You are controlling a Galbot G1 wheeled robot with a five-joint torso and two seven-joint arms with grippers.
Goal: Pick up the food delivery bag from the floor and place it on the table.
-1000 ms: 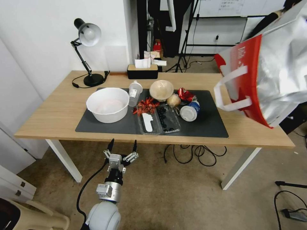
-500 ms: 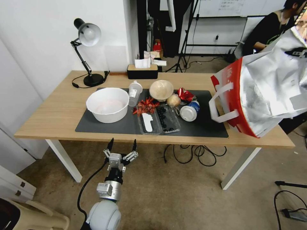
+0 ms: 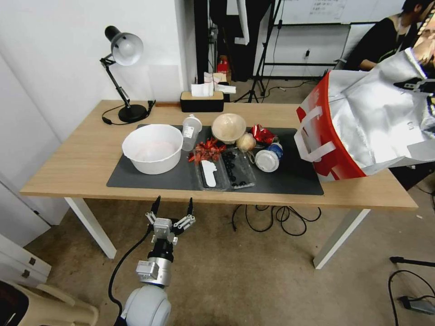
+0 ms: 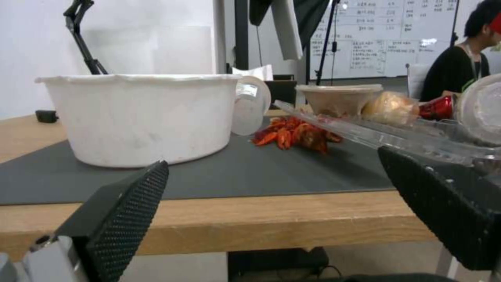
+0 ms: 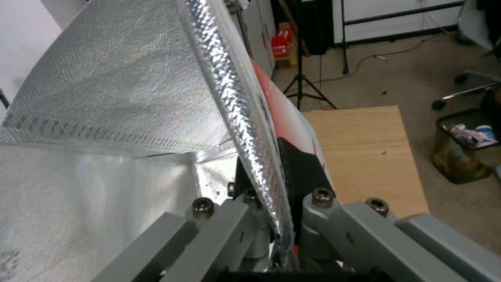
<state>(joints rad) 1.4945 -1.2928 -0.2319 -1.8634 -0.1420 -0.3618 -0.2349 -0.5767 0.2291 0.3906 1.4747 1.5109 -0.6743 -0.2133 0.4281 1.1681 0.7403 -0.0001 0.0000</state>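
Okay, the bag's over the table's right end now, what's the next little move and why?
Probably lower it slightly and then let go. The food delivery bag looks to have its bottom at the table beside the dark mat, but it leans, and the right end effector is clamped on its foil rim. The left end effector hangs open below the table's front edge.

The robot's left arm [image 3: 147, 308] is round and pale grey, with a shiny silver ring and a black cable looping beside it. Its left gripper [image 3: 173, 209] has two thin black fingers [image 4: 125, 207] with bumpy pads. The right gripper [image 5: 274, 231] has grey metal bars with round dark screws.
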